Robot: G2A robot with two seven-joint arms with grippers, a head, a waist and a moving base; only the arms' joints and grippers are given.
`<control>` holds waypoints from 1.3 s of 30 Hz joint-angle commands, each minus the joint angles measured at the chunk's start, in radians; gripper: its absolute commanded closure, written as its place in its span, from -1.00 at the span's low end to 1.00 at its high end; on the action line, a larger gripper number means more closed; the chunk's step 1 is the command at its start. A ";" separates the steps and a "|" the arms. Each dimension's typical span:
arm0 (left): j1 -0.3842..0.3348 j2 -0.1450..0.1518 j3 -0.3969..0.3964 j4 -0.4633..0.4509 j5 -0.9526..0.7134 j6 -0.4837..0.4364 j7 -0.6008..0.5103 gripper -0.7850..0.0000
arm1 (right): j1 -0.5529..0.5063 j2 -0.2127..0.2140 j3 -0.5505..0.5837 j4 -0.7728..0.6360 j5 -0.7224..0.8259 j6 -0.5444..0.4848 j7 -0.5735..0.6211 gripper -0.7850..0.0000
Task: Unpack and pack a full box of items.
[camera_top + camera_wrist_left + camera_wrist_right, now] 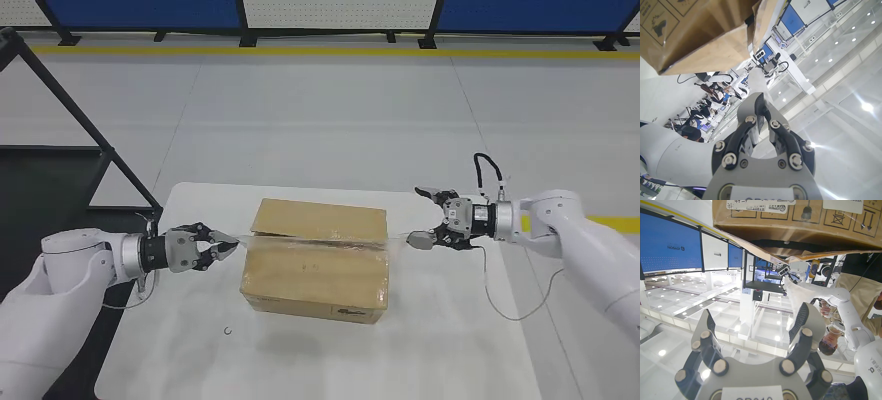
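— What's on the left?
— The left gripper [229, 244] is clenched on one end of a pale strip [758, 81], possibly tape, stretched across the cardboard box [317, 265] at the middle of the table [450, 340].
— And on the right?
— The right gripper [424, 215] is spread wide, and the strip clings to one finger [800, 317].

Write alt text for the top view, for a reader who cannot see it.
A cardboard box sits on a white table, a thin clear strip stretched across its top between two grippers. The left gripper pinches one end; the right gripper is open, the other end against one finger.
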 commanded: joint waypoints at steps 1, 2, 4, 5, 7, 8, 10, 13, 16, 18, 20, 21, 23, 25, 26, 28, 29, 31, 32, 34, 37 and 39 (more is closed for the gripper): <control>-0.008 -0.002 0.014 0.012 -0.019 0.007 0.007 1.00 | -0.004 -0.006 0.011 0.010 0.000 -0.004 -0.011 -1.00; -0.014 -0.003 0.021 0.017 -0.027 0.011 0.011 1.00 | -0.005 -0.008 0.017 0.014 0.000 -0.004 -0.016 -1.00; -0.024 -0.005 0.034 0.032 -0.038 0.018 0.018 1.00 | -0.009 -0.013 0.028 0.021 -0.002 0.001 -0.021 -1.00; -0.029 -0.006 0.041 0.037 -0.048 0.022 0.022 1.00 | -0.012 -0.016 0.034 0.026 -0.003 0.004 -0.023 -1.00; -0.039 -0.007 0.057 0.051 -0.067 0.030 0.030 1.00 | -0.016 -0.020 0.044 0.035 -0.008 0.009 -0.028 -1.00; -0.044 -0.007 0.064 0.058 -0.078 0.034 0.034 1.00 | -0.019 -0.022 0.049 0.039 -0.010 0.012 -0.032 -1.00; -0.054 -0.008 0.081 0.069 -0.098 0.039 0.039 1.00 | -0.023 -0.027 0.057 0.049 -0.012 0.019 -0.043 -1.00; -0.069 -0.009 0.103 0.089 -0.131 0.045 0.045 1.00 | -0.032 -0.035 0.070 0.059 -0.014 0.026 -0.053 -1.00; -0.087 -0.010 0.126 0.113 -0.162 0.054 0.054 1.00 | -0.046 -0.042 0.080 0.069 -0.022 0.028 -0.053 -1.00; -0.102 -0.011 0.143 0.126 -0.172 0.066 0.066 1.00 | -0.055 -0.047 0.087 0.073 -0.029 0.028 -0.050 -1.00; -0.114 -0.012 0.156 0.137 -0.181 0.069 0.069 1.00 | -0.063 -0.051 0.096 0.075 -0.041 0.028 -0.043 -1.00; -0.120 -0.012 0.163 0.143 -0.184 0.071 0.071 1.00 | -0.068 -0.053 0.100 0.075 -0.049 0.028 -0.039 -1.00; -0.133 -0.013 0.175 0.157 -0.187 0.076 0.076 1.00 | -0.076 -0.056 0.108 0.075 -0.068 0.028 -0.031 -1.00; -0.144 -0.014 0.186 0.172 -0.191 0.077 0.077 1.00 | -0.083 -0.059 0.118 0.080 -0.084 0.026 -0.022 -1.00; -0.148 -0.015 0.192 0.177 -0.192 0.076 0.076 1.00 | -0.087 -0.061 0.122 0.083 -0.092 0.025 -0.019 -1.00; -0.154 -0.017 0.204 0.189 -0.191 0.071 0.071 1.00 | -0.095 -0.066 0.130 0.092 -0.095 0.028 -0.010 -1.00; -0.157 -0.018 0.209 0.195 -0.188 0.069 0.069 1.00 | -0.097 -0.068 0.134 0.096 -0.100 0.028 -0.009 -1.00; -0.162 -0.020 0.218 0.210 -0.192 0.065 0.065 1.00 | -0.101 -0.074 0.140 0.106 -0.106 0.028 -0.004 -1.00; -0.164 -0.022 0.222 0.216 -0.195 0.062 0.062 1.00 | -0.103 -0.077 0.143 0.113 -0.108 0.028 -0.004 -1.00; -0.169 -0.025 0.230 0.229 -0.197 0.059 0.059 1.00 | -0.105 -0.085 0.147 0.124 -0.115 0.028 -0.006 -1.00; -0.177 -0.029 0.239 0.249 -0.202 0.055 0.055 1.00 | -0.107 -0.097 0.152 0.141 -0.119 0.028 -0.009 -1.00; -0.182 -0.031 0.245 0.258 -0.205 0.052 0.052 1.00 | -0.107 -0.105 0.155 0.153 -0.123 0.028 -0.011 -1.00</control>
